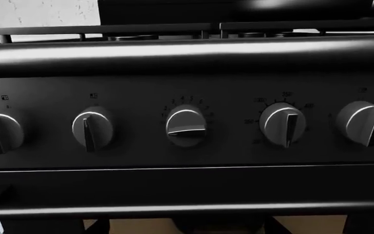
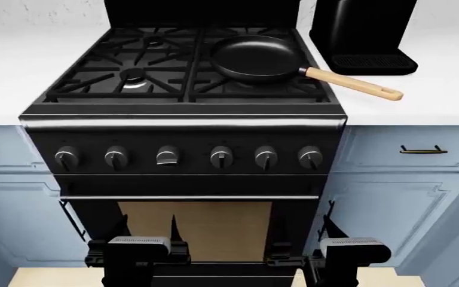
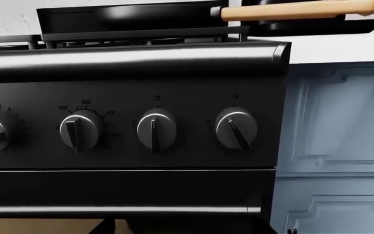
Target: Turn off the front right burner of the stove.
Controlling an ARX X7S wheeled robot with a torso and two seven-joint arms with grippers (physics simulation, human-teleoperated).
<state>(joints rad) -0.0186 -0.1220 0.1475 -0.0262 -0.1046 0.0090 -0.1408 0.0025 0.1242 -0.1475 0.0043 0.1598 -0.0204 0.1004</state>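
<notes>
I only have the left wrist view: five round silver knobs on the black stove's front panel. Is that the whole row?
Observer: No. The head view shows six; the sixth round silver knob sits rightmost, beyond your frame.
Operator: How is it turned?
Observer: In the right wrist view its pointer leans off vertical, while the neighbouring round silver knob on its left stands vertical.
Operator: What is above it?
Observer: The black round frying pan rests on the right-hand grates, its wooden handle reaching out over the white counter.
</notes>
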